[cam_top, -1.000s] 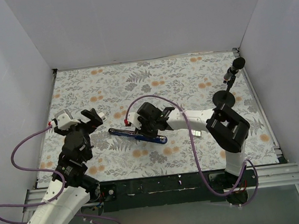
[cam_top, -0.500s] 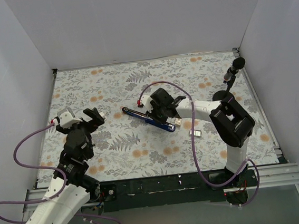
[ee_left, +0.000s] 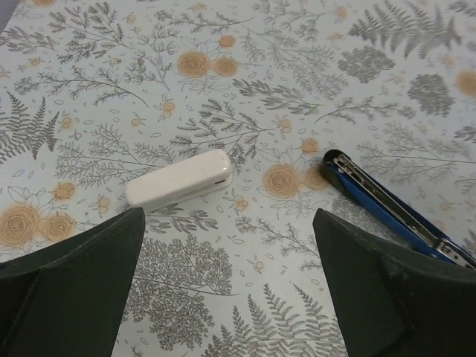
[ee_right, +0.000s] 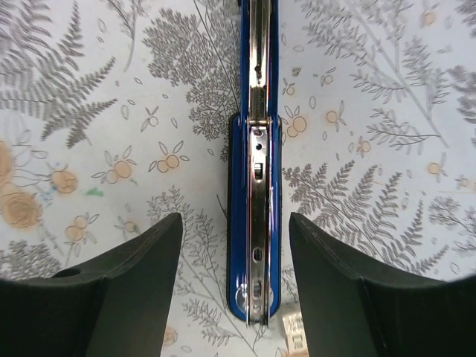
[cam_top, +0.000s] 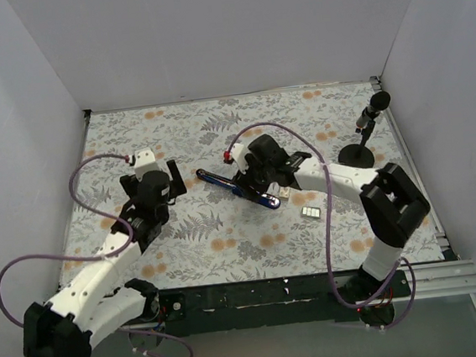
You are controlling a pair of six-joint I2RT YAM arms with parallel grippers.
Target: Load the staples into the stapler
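The blue stapler lies opened flat on the floral cloth, its silvery rail facing up. My right gripper hangs over its near end, open, with one finger on each side and a gap to the blue body. A small pale block of staples lies on the cloth to the right of the stapler. Another pale piece shows just beside the stapler's tip. My left gripper stands open and empty to the left, and the stapler's far end shows in its view.
A white oblong case lies on the cloth in front of the left gripper. The black microphone stand stands at the back right. White walls close the cloth on three sides.
My right gripper moved the stapler to the right and back, then opened off it. The left arm swung inward toward the stapler's left end.
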